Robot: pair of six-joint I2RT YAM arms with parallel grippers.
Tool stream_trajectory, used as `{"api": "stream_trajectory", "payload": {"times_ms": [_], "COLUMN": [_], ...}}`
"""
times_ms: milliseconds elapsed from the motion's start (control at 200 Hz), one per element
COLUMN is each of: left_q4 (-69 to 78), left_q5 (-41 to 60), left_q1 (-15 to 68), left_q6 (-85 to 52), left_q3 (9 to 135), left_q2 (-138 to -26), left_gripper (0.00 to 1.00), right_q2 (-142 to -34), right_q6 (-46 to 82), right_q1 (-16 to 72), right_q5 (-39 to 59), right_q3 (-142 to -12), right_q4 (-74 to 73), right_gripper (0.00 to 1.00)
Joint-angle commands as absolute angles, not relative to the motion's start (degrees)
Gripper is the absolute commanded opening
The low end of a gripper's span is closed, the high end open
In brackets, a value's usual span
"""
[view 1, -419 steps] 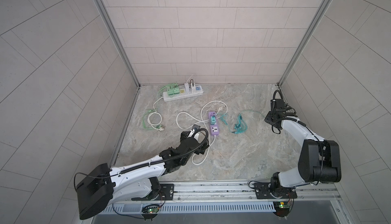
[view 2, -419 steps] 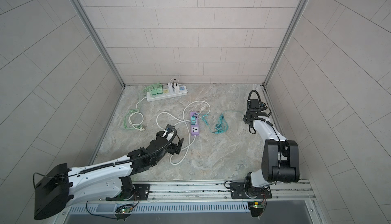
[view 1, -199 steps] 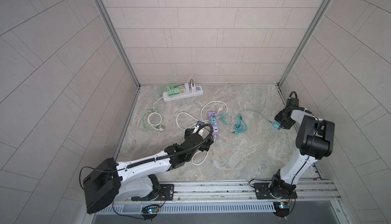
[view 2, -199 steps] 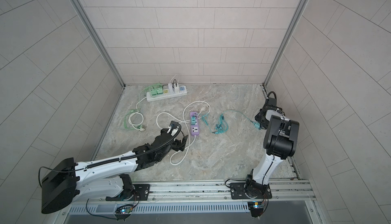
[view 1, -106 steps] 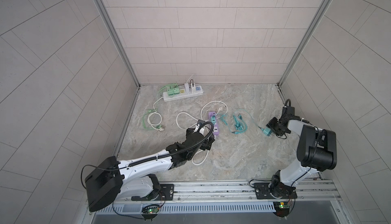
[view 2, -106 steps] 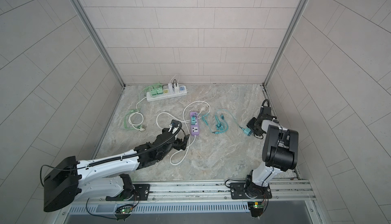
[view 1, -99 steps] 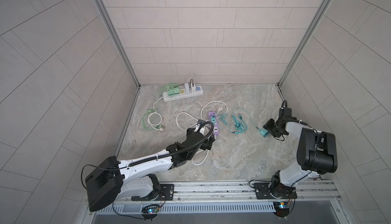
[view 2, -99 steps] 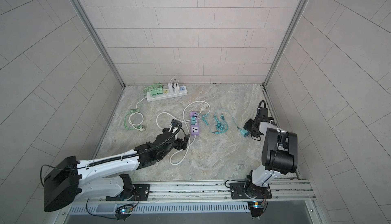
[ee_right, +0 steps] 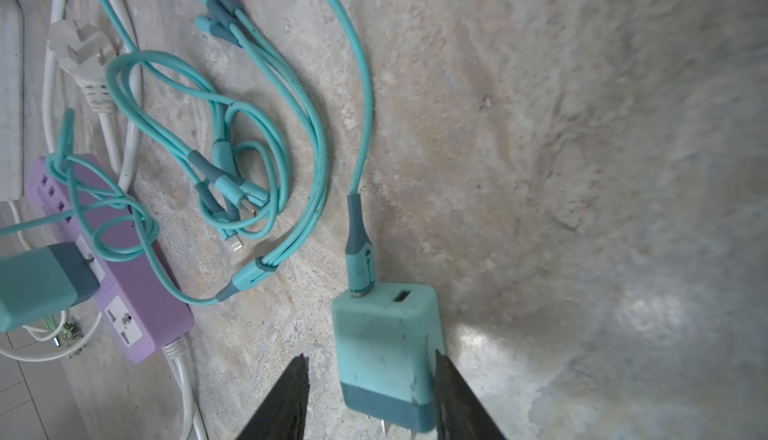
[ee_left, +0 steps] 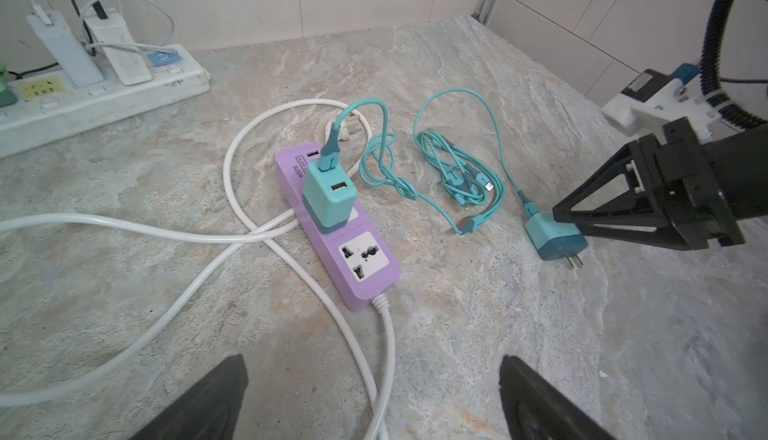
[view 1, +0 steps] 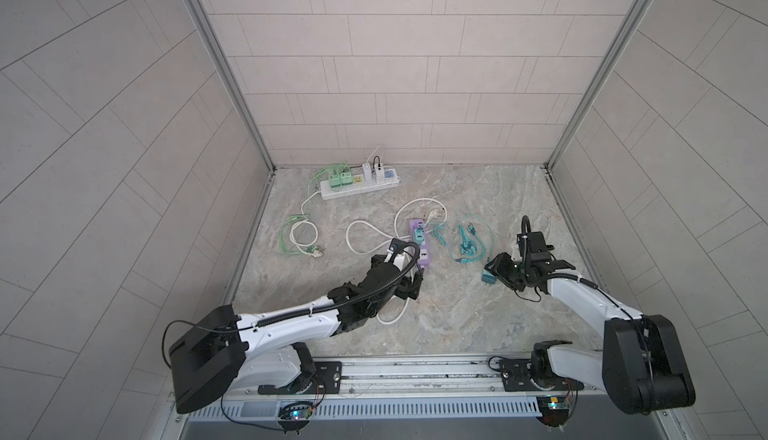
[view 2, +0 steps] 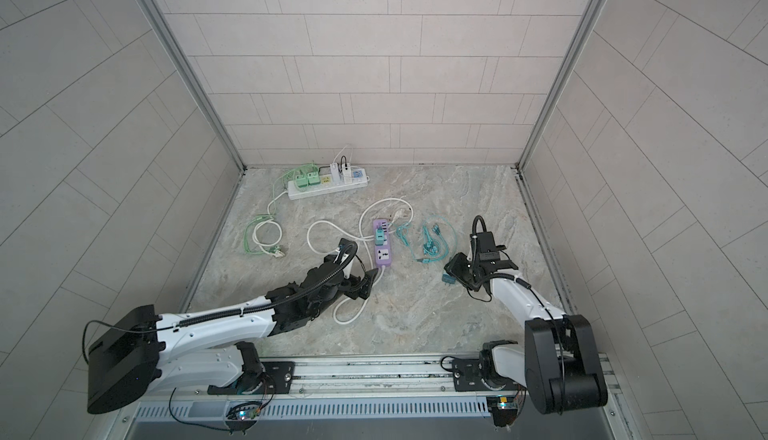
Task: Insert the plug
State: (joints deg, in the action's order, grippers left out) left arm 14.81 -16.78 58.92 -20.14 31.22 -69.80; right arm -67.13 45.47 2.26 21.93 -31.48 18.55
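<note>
The plug (ee_right: 386, 346) is a teal charger block with a teal cable in its top. It sits between the fingers of my right gripper (ee_right: 370, 357), one finger pressed to its side, a thin strip of floor showing by the other. In both top views it is low over the floor, right of the purple power strip (view 1: 419, 247) (view 2: 382, 247), plug (view 1: 487, 278) at the right gripper (view 1: 496, 274) tips. The strip's free socket (ee_left: 363, 253) faces up; another teal charger (ee_left: 328, 201) is plugged in beside it. My left gripper (ee_left: 371, 371) is open over the strip's white cable (ee_left: 386, 355).
A tangle of teal cables (view 1: 467, 242) lies between the strip and the plug. White cable loops (view 1: 365, 242) spread left of the strip. A white power strip (view 1: 359, 184) with several chargers sits at the back wall. A green cable coil (view 1: 297, 238) lies at the left.
My right gripper swung from the right wall leftward and nearer, the plug moving with it and its cable trailing. The left gripper crept closer to the purple strip's near end.
</note>
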Motion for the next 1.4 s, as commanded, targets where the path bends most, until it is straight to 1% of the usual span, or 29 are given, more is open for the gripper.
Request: {"api": "stream_trajectory", "payload": {"times_ms": [0, 85, 200, 360, 455, 540, 666, 826, 1056, 1396], "left_q4": [17.0, 17.3, 17.8, 17.4, 17.3, 16.8, 15.0, 13.7, 7.7, 5.3], "left_q5": [-16.2, -17.2, -18.7, -21.0, -22.5, -23.7, -27.1, -27.5, -27.2, -23.5], "left_q1": [60.9, 63.1, 66.5, 70.3, 72.0, 73.3, 75.2, 75.6, 75.1, 71.9], "left_q6": [-21.0, -20.8, -19.6, -18.1, -19.6, -21.4, -21.7, -22.1, -22.8, -27.3], "left_q3": [31.1, 31.9, 34.3, 40.4, 45.0, 50.0, 58.3, 66.0, 76.9, 83.8], "left_q2": [-71.1, -72.2, -75.5, -83.2, -89.0, -94.7, -103.3, -110.7, -120.1, -127.0], "left_gripper": [1.00, 1.00, 1.00, 1.00, 1.00, 1.00, 1.00, 1.00, 1.00, 0.98], "right_q2": [-64.4, -64.3, -67.8, -71.3, -71.1, -70.8, -70.9, -70.0, -68.3, -65.7], "right_q6": [44.4, 42.3, 39.7, 37.8, 37.8, 37.3, 36.1, 34.7, 33.8, 32.7], "right_q1": [2.5, 2.6, 2.6, 2.2, 2.0, 0.0, -5.6, -10.9, -14.4, -17.0], "right_q5": [17.7, 16.0, 13.5, 12.9, 11.8, 11.7, 16.3, 19.3, 23.1, 26.3], "right_q3": [-32.9, -33.5, -37.4, -39.5, -39.3, -39.3, -39.6, -39.6, -38.8, -38.5], "right_q4": [23.0, 23.5, 27.0, 28.0, 27.8, 27.6, 27.3, 27.3, 27.2, 27.0], "right_gripper": [0.49, 0.49, 0.49, 0.49, 0.48, 0.48, 0.47, 0.46, 0.45, 0.44]}}
